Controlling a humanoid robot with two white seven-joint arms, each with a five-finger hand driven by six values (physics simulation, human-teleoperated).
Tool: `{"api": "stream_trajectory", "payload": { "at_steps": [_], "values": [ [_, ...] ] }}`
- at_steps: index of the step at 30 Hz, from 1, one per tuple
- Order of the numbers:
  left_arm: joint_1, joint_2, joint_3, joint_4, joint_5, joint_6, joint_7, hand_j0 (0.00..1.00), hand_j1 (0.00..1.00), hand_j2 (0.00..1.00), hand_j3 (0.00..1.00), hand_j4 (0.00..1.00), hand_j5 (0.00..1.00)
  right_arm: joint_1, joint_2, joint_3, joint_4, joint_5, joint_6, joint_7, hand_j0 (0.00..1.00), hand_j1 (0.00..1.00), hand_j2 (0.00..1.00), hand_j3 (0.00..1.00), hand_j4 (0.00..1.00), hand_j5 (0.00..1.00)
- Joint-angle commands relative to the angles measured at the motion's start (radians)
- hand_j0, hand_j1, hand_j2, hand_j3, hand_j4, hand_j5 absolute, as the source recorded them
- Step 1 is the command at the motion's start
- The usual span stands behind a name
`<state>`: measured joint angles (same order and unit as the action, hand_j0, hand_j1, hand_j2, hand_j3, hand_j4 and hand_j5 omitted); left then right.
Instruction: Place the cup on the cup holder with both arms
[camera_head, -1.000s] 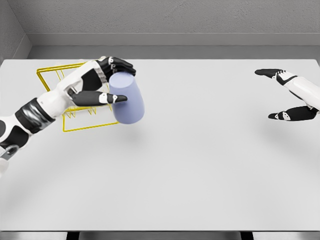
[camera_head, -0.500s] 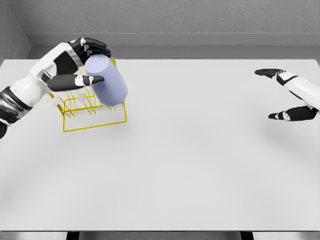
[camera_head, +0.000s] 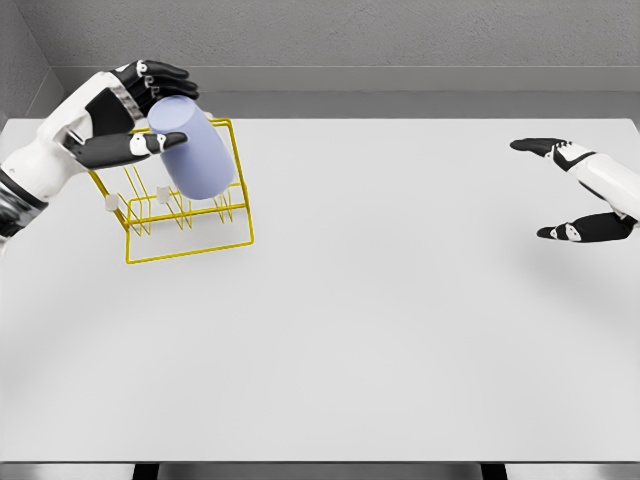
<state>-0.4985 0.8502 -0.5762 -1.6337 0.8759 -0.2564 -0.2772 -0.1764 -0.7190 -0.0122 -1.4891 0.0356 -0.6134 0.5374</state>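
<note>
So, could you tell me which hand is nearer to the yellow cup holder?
Left. The left hand grips the cup right above the cup holder, while the right hand rests open at the table's far right edge.

You are looking at a bare simulated test cell, not a home or kitchen: a plain white table (camera_head: 400, 300) runs to grey textured walls (camera_head: 350, 30), with a flat, rendered look and no furnishings.
</note>
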Motion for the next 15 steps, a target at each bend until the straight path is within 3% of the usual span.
{"api": "stream_trajectory", "payload": {
  "at_steps": [1,4,8,15],
  "values": [
    [0.000,-0.002,0.001,0.008,0.005,0.000,0.000,0.67,0.67,0.67,0.67,0.67,0.67,0.000,0.000,0.000,0.007,-0.008,0.003,0.000,1.00,1.00,1.00,1.00,1.00,1.00],
    [0.002,-0.003,-0.001,0.008,-0.006,0.003,0.000,0.82,0.82,0.82,0.82,0.82,0.82,0.000,0.000,0.000,0.007,-0.008,0.003,0.000,1.00,1.00,1.00,1.00,1.00,1.00],
    [-0.006,-0.008,-0.002,0.008,-0.014,0.006,-0.002,0.93,0.93,0.93,0.93,0.93,0.93,0.000,0.000,0.000,0.006,-0.008,0.003,0.000,1.00,1.00,1.00,1.00,1.00,1.00],
    [-0.020,-0.011,-0.002,0.006,-0.028,0.008,0.000,1.00,1.00,1.00,1.00,1.00,1.00,0.000,0.000,0.000,0.007,-0.008,0.003,0.000,1.00,1.00,1.00,1.00,1.00,1.00]
  ]
}}
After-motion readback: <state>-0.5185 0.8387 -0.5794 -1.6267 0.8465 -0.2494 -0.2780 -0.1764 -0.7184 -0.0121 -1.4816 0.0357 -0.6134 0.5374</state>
